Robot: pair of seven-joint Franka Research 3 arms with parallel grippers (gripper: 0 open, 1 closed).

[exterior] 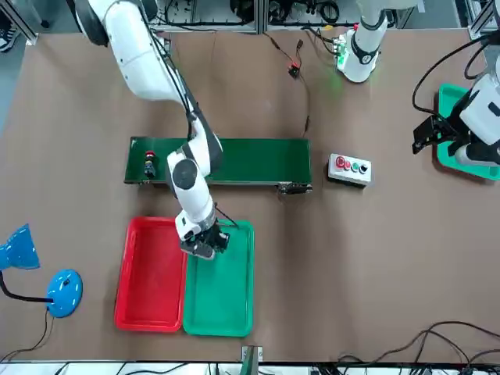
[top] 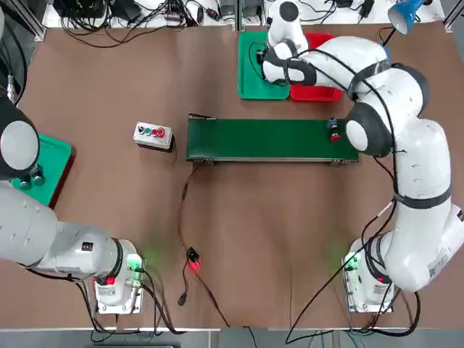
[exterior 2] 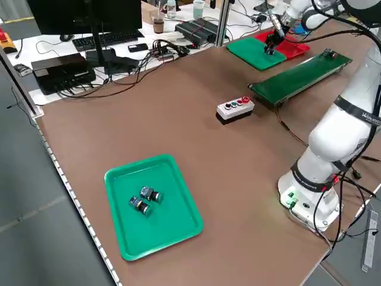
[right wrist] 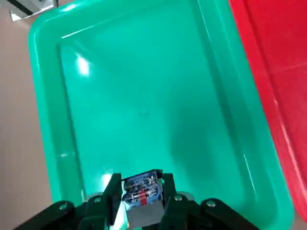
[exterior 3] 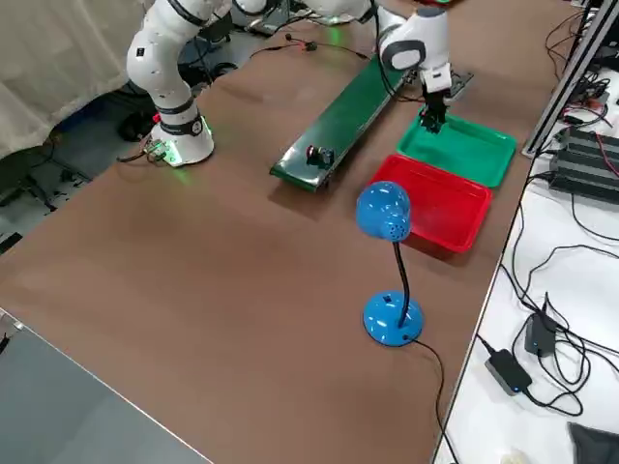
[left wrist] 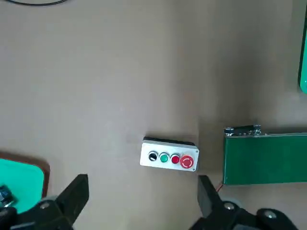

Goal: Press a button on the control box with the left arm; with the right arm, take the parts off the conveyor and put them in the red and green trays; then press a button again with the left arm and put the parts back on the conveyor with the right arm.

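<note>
Right claw [right wrist: 142, 199] pinches what seems a part [right wrist: 143, 191] above the green tray [right wrist: 144, 105]; left claw [left wrist: 144, 203] hangs spread near the worktop's [top: 217, 275] left edge.

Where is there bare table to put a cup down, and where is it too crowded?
Bare table lies between the control box and the left green tray, and in front of the conveyor, toward the robot, right of the red-black cable. It is crowded at the red tray and its green neighbour, under the right arm.
</note>
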